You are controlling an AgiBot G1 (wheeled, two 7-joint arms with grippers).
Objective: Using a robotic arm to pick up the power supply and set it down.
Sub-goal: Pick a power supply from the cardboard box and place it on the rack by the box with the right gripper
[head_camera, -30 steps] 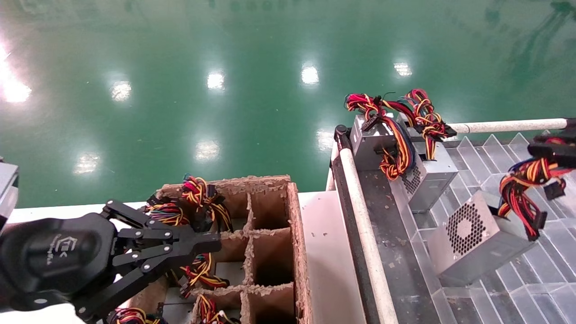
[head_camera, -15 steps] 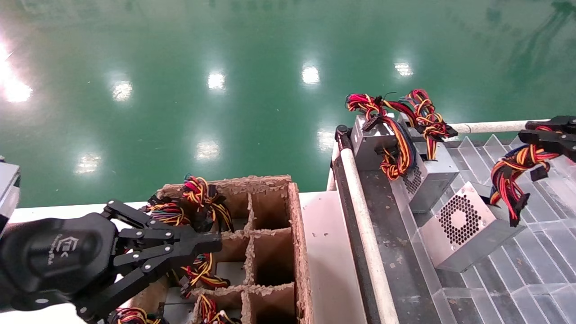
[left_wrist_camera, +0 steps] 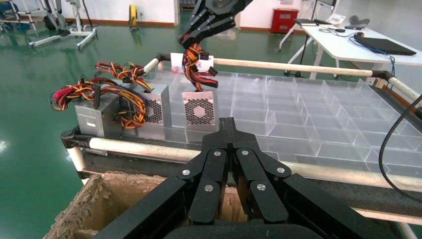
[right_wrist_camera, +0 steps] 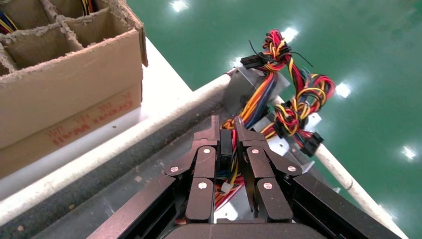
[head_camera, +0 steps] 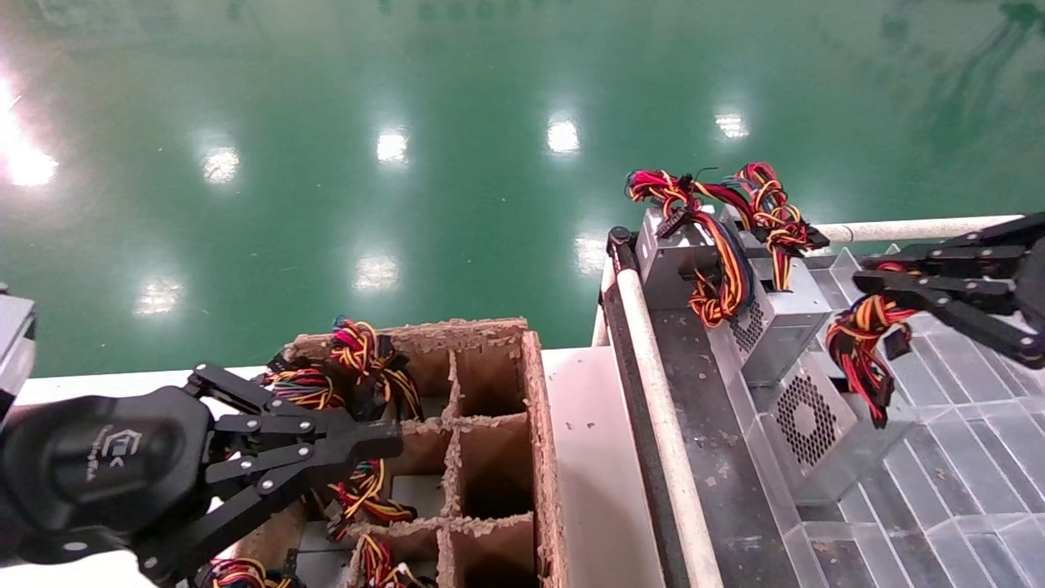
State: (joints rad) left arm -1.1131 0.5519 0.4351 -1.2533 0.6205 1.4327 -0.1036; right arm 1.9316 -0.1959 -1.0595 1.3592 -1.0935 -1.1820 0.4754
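Pinching the wire bundle point(head_camera: 859, 351) with our right gripper point(head_camera: 867, 276), we're holding the power supply point(head_camera: 812, 429) in the clear divider tray point(head_camera: 963, 457), left gripper point(head_camera: 390, 441) pressed together over the cardboard box point(head_camera: 539, 457).

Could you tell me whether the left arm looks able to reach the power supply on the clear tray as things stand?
Probably not easily. The left gripper sits shut over the cardboard box, with the tray's white rail between. The right gripper already holds the power supply by its wires.
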